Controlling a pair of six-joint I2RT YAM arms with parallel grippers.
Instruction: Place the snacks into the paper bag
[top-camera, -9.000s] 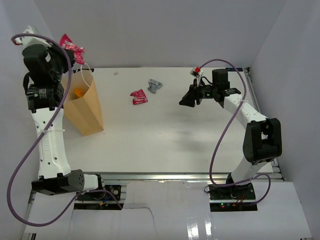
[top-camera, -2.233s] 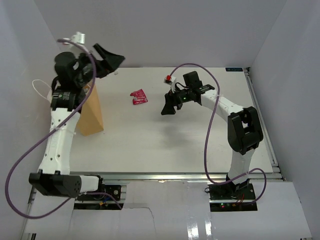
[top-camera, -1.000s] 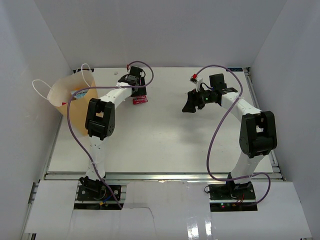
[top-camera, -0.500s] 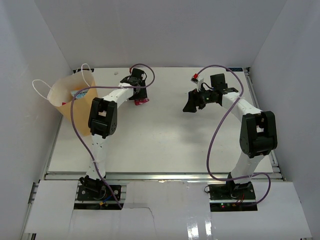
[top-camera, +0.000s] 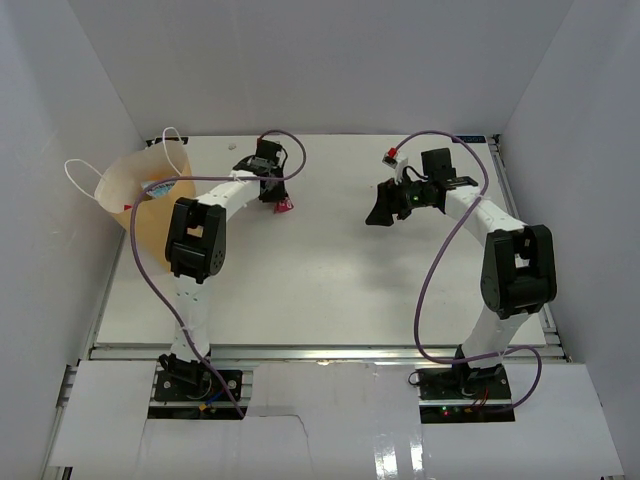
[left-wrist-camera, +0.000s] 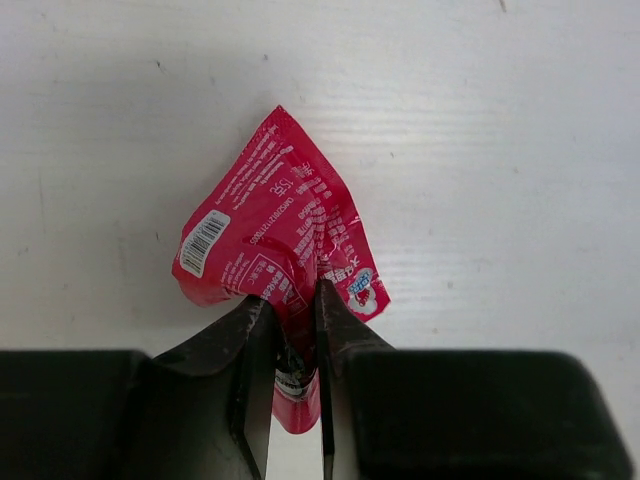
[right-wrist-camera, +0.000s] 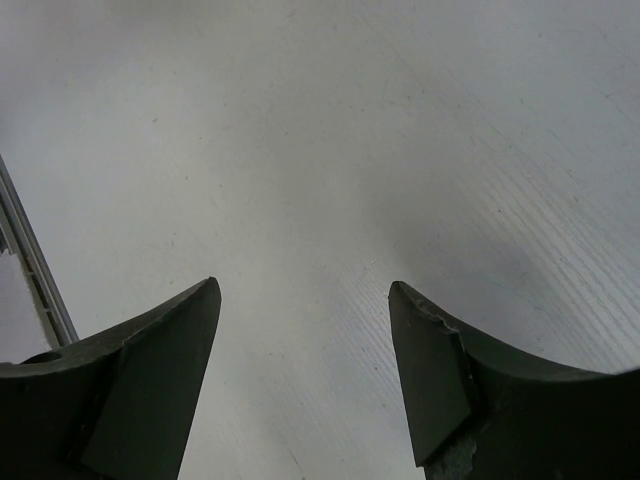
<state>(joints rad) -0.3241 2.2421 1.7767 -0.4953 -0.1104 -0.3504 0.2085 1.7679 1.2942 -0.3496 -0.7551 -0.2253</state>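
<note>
The left gripper (left-wrist-camera: 293, 300) is positioned low over the far-left part of the table (top-camera: 330, 270). Its jaws are clamped on a raised fold of the red snack packet (left-wrist-camera: 280, 230). The packet's printed side faces up, with a white barcode label near one corner, and the packet is bunched and curled up in the jaws. The paper bag (top-camera: 150, 215) stands open at the far-left corner, well apart from the packet. Its white cord handles (top-camera: 80, 170) project above the rim. The right gripper (right-wrist-camera: 305, 330) hangs above bare table toward the far-right side, with its jaws apart and nothing between them.
</note>
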